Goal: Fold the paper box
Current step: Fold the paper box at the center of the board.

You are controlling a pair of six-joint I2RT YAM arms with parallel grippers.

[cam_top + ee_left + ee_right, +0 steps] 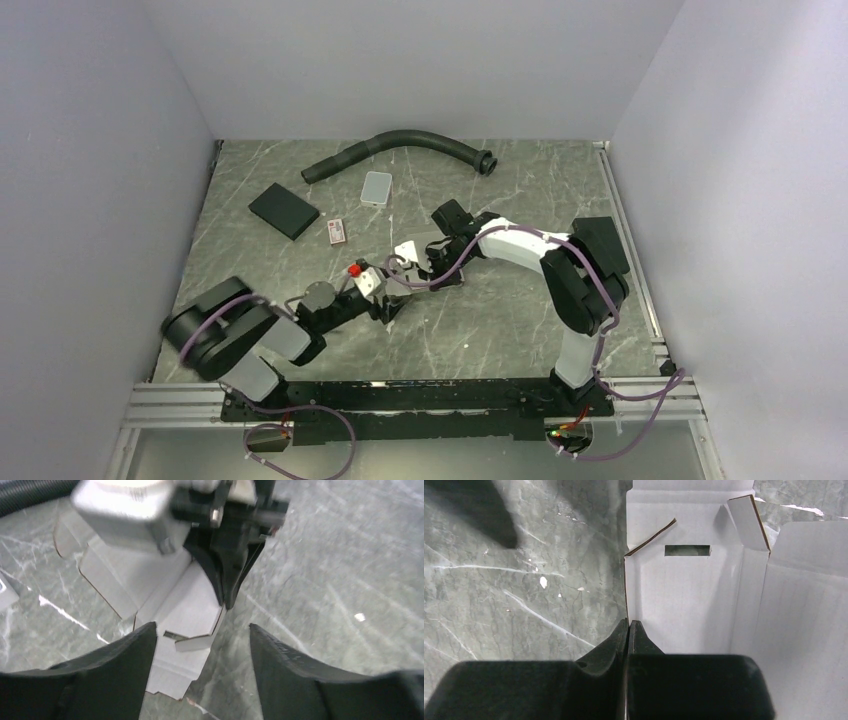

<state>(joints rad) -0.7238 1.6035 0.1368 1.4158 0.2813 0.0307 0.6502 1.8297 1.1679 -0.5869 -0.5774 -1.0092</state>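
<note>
The right gripper (pixel 629 625) is pinching shut on the left edge of the paper box (pixel 689 595), its two black fingers pressed together with the thin cardboard running into the seam between them. The left gripper (pixel 201 627) is hovering open opposite it, jaws spread wide and holding nothing, with the box's near tabbed flap (pixel 180 675) lying on the table below and between the fingers. The box is lying partly folded with its sides raised near the middle of the grey marbled table (pixel 524 580), between the two arms, with a small end flap (pixel 749 522) standing up beside a rectangular slot (pixel 687 550). The work seems to be partway along: side panels are already standing up as walls. To do this step well, the right arm is probably best serving as a steady anchor while the left one is closing on the flap close to its free edge and bending it squarely along the printed crease; a grip too near the fold, or a pull across the table, risks dragging or buckling the box. Farther back, a black hose (pixel 420 140), a black pad (pixel 284 211) and a light grey tile (pixel 377 188) are lying well apart from the work.
</note>
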